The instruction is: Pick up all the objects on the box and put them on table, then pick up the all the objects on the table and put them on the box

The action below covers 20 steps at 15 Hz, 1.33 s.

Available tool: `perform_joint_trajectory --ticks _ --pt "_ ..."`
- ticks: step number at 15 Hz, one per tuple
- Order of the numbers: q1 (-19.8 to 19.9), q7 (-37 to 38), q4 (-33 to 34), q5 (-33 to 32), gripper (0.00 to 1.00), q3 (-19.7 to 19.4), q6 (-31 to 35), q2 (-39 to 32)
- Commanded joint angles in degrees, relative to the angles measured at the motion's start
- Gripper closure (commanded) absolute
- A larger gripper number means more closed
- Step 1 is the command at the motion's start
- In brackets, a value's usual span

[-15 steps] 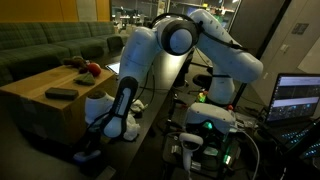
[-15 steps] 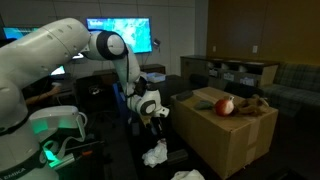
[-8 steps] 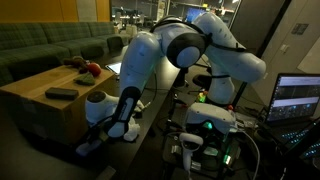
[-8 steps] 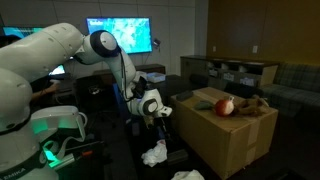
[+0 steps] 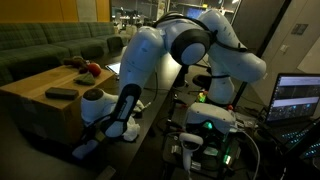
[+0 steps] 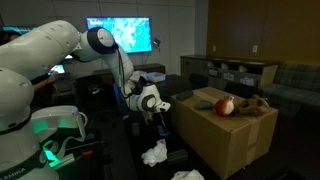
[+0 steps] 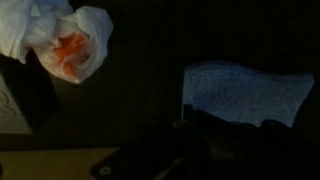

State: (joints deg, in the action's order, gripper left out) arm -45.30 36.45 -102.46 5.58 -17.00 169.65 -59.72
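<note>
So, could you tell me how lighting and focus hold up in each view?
Wrist view: very dark and blurred; only the white plastic bag and a pale blue patch catch light. In an exterior view, the room is dim, the white arm is well lit and the laptop screen glares. In an exterior view, the monitor blows out and green light tints the robot base.
</note>
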Motion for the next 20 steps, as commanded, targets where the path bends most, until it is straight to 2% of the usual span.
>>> perform_joint_trajectory --ticks 1,4,6,7,8,9,14,18,20 --pt "-1.55 -0.35 -3.47 -0.32 0.99 -1.42 -0.65 5.52" --pt "-1.66 -0.56 -4.48 -0.75 0.99 -1.29 -0.96 8.11" --pt "-0.17 -2.86 -5.04 -1.56 0.99 0.80 -0.85 9.44" --pt "0.58 -4.59 -5.11 -2.06 0.96 1.99 -0.09 9.55" --pt "1.79 -6.97 -5.46 -2.38 0.71 3.81 0.41 10.04" --pt "2.69 -9.28 -5.52 -2.63 0.70 5.45 1.21 9.97" --pt "7.09 -17.76 -5.39 -3.35 0.33 12.53 3.76 8.98" --pt "10.98 -22.80 -5.48 -3.76 0.03 16.60 5.62 8.08" --pt "13.39 -25.10 -5.44 -3.96 0.00 18.60 6.04 7.74"
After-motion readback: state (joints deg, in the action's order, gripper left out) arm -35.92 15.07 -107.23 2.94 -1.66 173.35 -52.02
